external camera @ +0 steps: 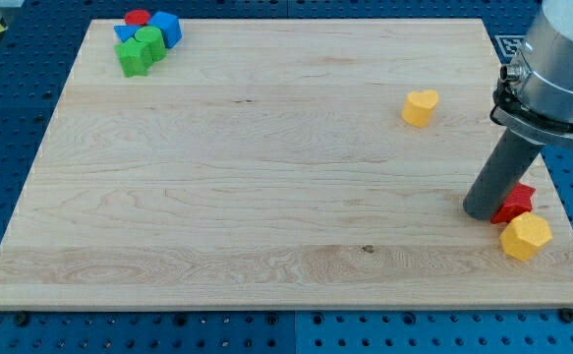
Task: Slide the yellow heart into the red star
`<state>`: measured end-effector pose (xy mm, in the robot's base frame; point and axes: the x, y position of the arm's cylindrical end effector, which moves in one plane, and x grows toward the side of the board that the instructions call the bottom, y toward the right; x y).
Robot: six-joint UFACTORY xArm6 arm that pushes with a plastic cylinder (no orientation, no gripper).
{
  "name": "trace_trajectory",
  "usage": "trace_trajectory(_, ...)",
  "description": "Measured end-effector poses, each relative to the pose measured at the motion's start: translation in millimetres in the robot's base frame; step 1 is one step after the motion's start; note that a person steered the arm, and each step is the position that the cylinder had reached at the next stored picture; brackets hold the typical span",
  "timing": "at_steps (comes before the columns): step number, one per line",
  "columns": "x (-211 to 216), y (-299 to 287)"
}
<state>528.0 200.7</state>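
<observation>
The yellow heart (421, 107) lies on the wooden board (266, 167) toward the view's upper right. The red star (515, 204) lies near the board's right edge, lower down, partly hidden behind my rod. My tip (483, 210) rests on the board just left of the red star, touching or almost touching it, and well below and right of the yellow heart.
A yellow hexagon (526, 237) sits just below the red star. At the view's top left a cluster holds a red block (138, 18), a blue block (166, 27) and green blocks (141, 52). The arm's grey body (561, 59) looms over the right edge.
</observation>
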Motion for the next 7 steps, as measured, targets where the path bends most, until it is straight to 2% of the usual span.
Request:
trace_trajectory(4,-14,0)
trace_trajectory(6,-92,-9)
trace_trajectory(7,-116,3)
